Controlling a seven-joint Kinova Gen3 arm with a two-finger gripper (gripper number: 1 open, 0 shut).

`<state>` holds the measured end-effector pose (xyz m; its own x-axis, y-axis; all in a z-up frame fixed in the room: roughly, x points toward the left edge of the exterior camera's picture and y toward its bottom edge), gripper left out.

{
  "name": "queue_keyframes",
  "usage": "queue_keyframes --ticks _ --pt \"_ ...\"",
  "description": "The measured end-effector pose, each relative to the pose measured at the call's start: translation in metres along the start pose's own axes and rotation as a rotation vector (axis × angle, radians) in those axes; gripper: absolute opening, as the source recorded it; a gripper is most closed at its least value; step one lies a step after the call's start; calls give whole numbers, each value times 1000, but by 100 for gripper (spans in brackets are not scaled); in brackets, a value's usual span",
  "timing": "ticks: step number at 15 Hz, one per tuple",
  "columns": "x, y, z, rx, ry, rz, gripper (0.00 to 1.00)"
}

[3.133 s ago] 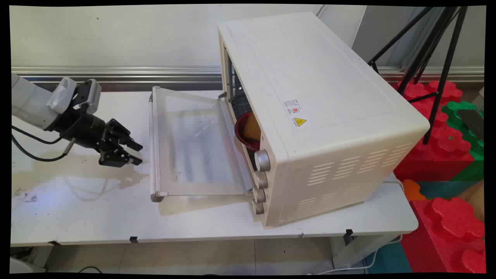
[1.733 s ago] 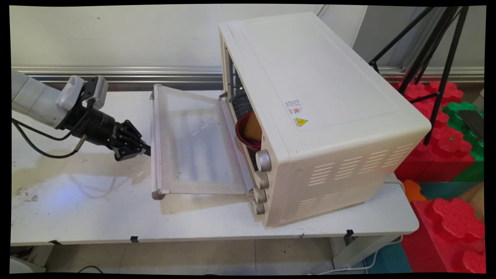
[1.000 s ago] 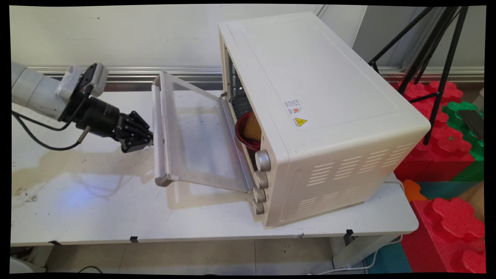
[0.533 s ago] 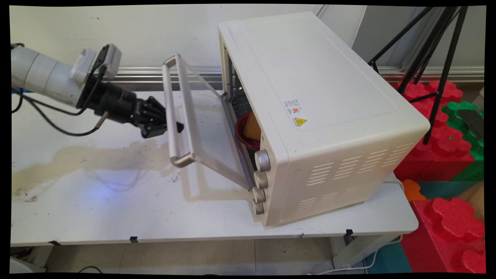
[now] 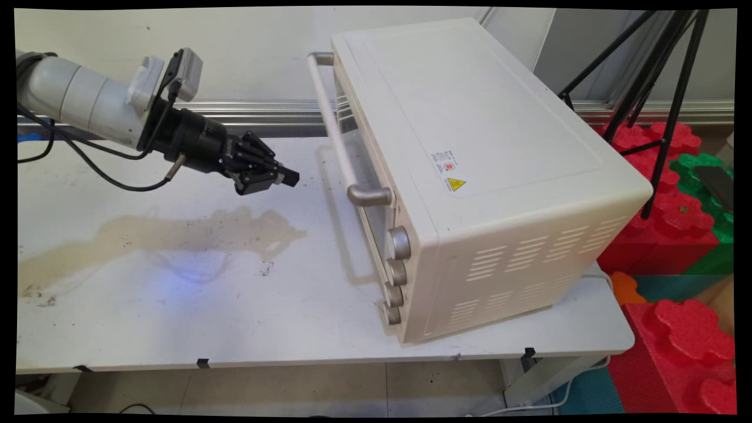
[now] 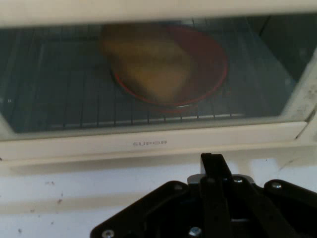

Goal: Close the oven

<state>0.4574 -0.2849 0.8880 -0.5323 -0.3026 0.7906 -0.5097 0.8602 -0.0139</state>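
Behind oven (image 5: 482,176) glass (image 6: 148,74), blurred plate (image 6: 198,69).

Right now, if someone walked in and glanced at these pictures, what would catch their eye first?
The big cream oven on the right of the white table, its door shut. Through the glass, the hand view shows a red plate with a yellowish piece of food on the rack. The black pincer hangs shut left of the door, above its brownish shadow on the tabletop.
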Motion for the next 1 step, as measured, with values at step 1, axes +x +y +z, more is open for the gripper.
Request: queue_keyframes --ticks 1 --pt "1 0 0 -1 1 3 0"
